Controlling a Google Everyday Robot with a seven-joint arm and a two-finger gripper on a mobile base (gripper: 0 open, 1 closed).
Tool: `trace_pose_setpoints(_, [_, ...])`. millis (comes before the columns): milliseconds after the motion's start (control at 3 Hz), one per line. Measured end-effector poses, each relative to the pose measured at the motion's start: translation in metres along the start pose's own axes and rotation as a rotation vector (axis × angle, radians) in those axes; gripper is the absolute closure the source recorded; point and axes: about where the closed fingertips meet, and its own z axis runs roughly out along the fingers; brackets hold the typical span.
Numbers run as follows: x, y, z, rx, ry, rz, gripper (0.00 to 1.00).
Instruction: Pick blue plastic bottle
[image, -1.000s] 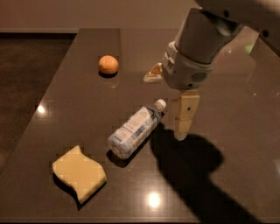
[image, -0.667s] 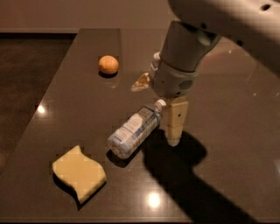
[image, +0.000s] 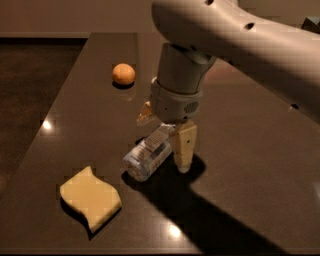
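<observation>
The end effector (image: 164, 143), fingers apart, straddles the cap end of the blue plastic bottle (image: 145, 158) lying mid-worktop (image: 250, 150), well inside every edge, yellow sponge (image: 91, 198) near its base, orange (image: 123, 74) well beyond.

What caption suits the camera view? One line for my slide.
Gripper hangs over the lying blue plastic bottle, fingers open either side; yellow sponge and orange on the dark table.
</observation>
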Motion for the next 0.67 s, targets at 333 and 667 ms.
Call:
trace_pose_setpoints(333, [-0.0009, -0.0028, 0.0043, -0.029, 0.026, -0.014, 0.39])
trace_pose_setpoints(667, [0.0012, -0.0088, -0.0034, -0.031, 0.02, -0.009, 0.62])
